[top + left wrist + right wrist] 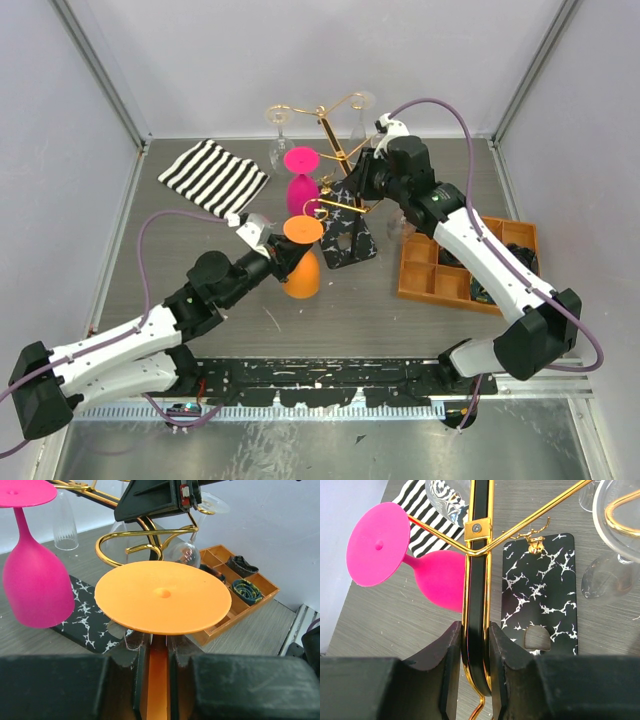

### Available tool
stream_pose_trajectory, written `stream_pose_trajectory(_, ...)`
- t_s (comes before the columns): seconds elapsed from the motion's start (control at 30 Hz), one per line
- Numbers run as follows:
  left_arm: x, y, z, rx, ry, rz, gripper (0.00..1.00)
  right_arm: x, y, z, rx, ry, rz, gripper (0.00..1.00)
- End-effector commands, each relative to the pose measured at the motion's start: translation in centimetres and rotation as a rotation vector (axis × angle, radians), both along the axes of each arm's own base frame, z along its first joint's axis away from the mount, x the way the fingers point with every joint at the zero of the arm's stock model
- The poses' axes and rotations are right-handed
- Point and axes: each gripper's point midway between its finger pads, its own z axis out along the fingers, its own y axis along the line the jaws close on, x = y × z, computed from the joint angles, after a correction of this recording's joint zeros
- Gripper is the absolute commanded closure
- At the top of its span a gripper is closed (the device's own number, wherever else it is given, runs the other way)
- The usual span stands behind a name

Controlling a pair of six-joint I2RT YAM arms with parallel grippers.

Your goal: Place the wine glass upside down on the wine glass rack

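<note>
From the top view, the left gripper (277,262) is clenched on the orange wine glass (301,278). The glass is already inverted, foot up and bowl down, above the worktop (300,340) just near the wine glass rack (335,150). Its foot sits close beside a curled arm end of the rack. The right gripper (362,172) reaches in from the right to the rack's upright. A pink glass (302,180) hangs on the rack's left side, an orange tray (408,280) lies to the right, and a striped cloth (212,178) lies far left.

In the left wrist view, the orange stem runs up between the closed fingers and the round foot fills the centre. The gold curl (145,542) is just beyond the foot and a little higher, so the glass is not yet hung.

In the right wrist view, the right gripper grasps the rack's black and gold post, with both fingers pressed against it. It looks to be steadying the stand.

The step in hand appears to be the approach to the free arm. The next move calls for lifting the foot above the wire and sliding the stem into the arm's slot. The glass then comes down until the foot rests on the wire, keeping clear of the pink glass throughout.
</note>
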Motion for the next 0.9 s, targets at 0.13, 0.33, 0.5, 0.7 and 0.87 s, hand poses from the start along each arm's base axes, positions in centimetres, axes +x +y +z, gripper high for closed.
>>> stream_pose_trajectory(0.13, 0.7, 0.6, 2.4, -0.078, -0.091, 0.053, 1.0, 3.3, 0.8, 3.9, 0.135, -0.114, -0.101, 0.99)
stream_pose_trajectory(0.33, 0.9, -0.3, 3.2, -0.105, -0.134, 0.031, 1.0, 3.5, 1.1, 3.0, 0.122, -0.097, -0.088, 0.99)
stream_pose_trajectory(0.5, 1.4, -1.7, 2.7, -0.097, -0.139, 0.01, 1.0, 3.4, 1.1, 2.6, 0.112, -0.093, -0.084, 0.99)
stream_pose_trajectory(0.7, 2.0, -2.9, 2.8, -0.092, -0.156, -0.002, 1.0, 3.4, 1.1, 2.8, 0.105, -0.097, -0.078, 0.99)
stream_pose_trajectory(0.87, 2.6, -3.5, 3.2, -0.08, -0.188, 0.006, 1.0, 3.4, 1.3, 2.6, 0.104, -0.091, -0.066, 0.99)
